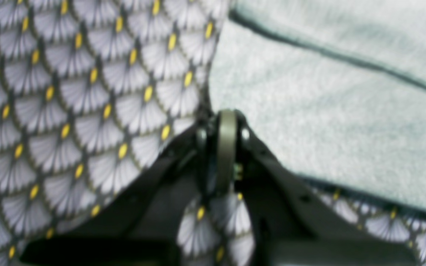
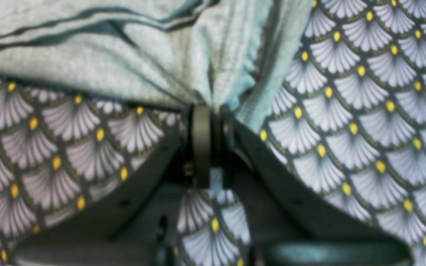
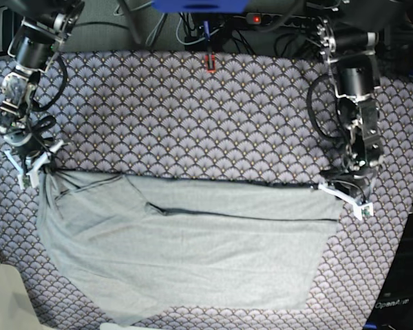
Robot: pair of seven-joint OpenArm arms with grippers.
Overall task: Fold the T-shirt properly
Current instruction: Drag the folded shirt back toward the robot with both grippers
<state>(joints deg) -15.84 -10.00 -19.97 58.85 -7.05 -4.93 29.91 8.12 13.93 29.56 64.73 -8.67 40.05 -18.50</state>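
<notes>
Scallop-patterned cloth point(image 3: 193, 110) covered the counter, and the T-shirt point(image 3: 193, 254) lay spread on its near half. Left end effector point(image 1: 225, 115) was clenched on one shirt corner, while the right end effector point(image 2: 207, 107) pinched the opposite, bunched corner.

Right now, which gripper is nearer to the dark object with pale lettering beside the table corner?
Left. The left gripper, shut on the light grey knit T-shirt, is on the dark object's side; the right gripper is across the table.

A scallop-patterned cloth point(image 3: 193, 110) covers the surface, the grey T-shirt point(image 3: 193, 254) lying flat on it between both grippers' fingers.
</notes>
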